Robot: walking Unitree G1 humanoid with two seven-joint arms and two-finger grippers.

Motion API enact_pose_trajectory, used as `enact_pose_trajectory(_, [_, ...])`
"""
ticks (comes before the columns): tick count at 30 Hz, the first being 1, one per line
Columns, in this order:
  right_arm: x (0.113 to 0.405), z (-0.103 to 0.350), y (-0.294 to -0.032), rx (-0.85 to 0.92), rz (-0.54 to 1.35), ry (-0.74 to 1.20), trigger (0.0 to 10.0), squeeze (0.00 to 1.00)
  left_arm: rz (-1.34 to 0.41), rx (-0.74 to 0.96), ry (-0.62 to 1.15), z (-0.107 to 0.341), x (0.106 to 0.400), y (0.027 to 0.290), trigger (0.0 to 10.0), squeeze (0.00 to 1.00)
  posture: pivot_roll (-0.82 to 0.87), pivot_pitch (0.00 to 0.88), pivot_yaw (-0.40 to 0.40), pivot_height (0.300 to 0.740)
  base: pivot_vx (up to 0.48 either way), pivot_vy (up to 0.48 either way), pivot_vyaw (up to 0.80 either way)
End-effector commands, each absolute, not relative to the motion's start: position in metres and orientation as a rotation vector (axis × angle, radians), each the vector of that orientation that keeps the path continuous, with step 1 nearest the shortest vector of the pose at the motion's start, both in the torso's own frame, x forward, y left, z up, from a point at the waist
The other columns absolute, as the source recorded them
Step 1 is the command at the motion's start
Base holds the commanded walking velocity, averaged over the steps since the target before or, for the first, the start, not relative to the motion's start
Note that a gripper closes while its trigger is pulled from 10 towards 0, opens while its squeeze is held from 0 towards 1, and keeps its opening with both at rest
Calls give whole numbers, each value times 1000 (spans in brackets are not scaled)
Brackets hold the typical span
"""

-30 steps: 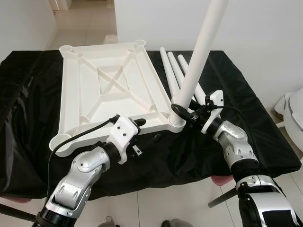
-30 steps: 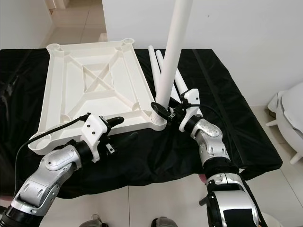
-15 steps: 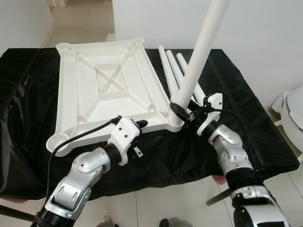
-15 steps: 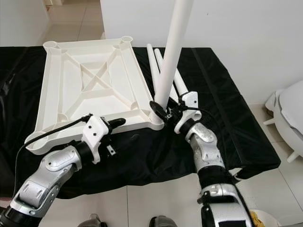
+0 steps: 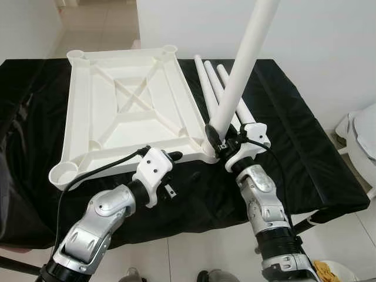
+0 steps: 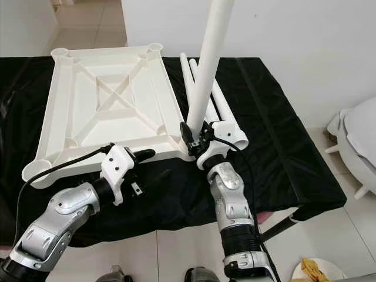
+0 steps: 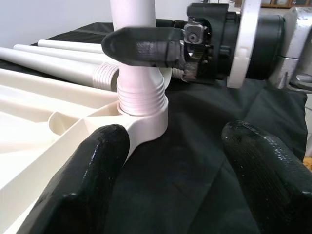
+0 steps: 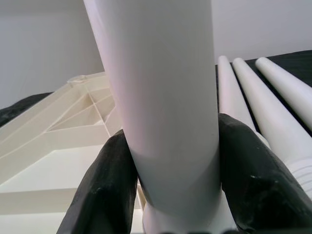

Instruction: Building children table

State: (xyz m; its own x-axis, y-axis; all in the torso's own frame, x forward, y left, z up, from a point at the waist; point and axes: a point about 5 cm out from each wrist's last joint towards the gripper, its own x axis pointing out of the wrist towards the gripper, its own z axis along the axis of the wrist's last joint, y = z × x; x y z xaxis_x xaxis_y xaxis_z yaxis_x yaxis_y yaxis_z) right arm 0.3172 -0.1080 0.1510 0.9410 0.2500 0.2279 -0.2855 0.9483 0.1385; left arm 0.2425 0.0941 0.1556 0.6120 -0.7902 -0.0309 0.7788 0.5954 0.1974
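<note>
Right wrist view: right gripper (image 8: 170, 180) clamps upright leg (image 5: 238, 82) w/ threaded end in tabletop's (image 5: 126, 106) near-right corner socket; left gripper (image 7: 170, 170) spread open beside it.

Head pair: you look forward and down from above the near edge of the counter (image 5: 329, 170), seeing most of its width in both eyes.
Left wrist: you sit low and close, facing right along the left claw (image 7: 175, 170) at the corner socket (image 7: 142, 109).
Right wrist: you press close against the upright leg (image 8: 161, 97).
Shared: every view holds that leg.
</note>
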Motion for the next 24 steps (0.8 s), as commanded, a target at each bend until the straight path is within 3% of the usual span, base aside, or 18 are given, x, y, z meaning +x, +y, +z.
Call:
enact_pose_trajectory(1, [317,141,-115,214,130,-144,10000,0,-1010,207,-51,155,237,89,10000,0,-4,49,-15,740,0,0,0])
enact_pose_trajectory(4, [317,136,-115,204,39,-112,10000,0,-1014,205,-51,155,238,89,10000,0,-6,46,-14,740,0,0,0])
enact_pose_trajectory(13, [310,134,-104,202,100,-102,10000,0,-1017,210,-50,154,237,88,10000,0,-7,39,-16,740,0,0,0])
enact_pose_trajectory(14, [307,135,-103,220,149,-117,10000,1000,-1018,209,-49,154,237,88,10000,0,-8,40,-16,740,0,0,0])
enact_pose_trajectory(19, [303,144,-109,202,269,-178,10000,1000,-1021,210,-49,154,237,88,10000,0,-10,43,-16,740,0,0,0])
enact_pose_trajectory(20, [304,146,-114,190,310,-185,10000,0,-1021,209,-49,154,237,88,10000,0,-9,45,-15,740,0,0,0])
enact_pose_trajectory(24, [306,152,-125,156,394,-205,10000,0,-1020,209,-48,155,237,88,10000,0,-11,49,-12,740,0,0,0])
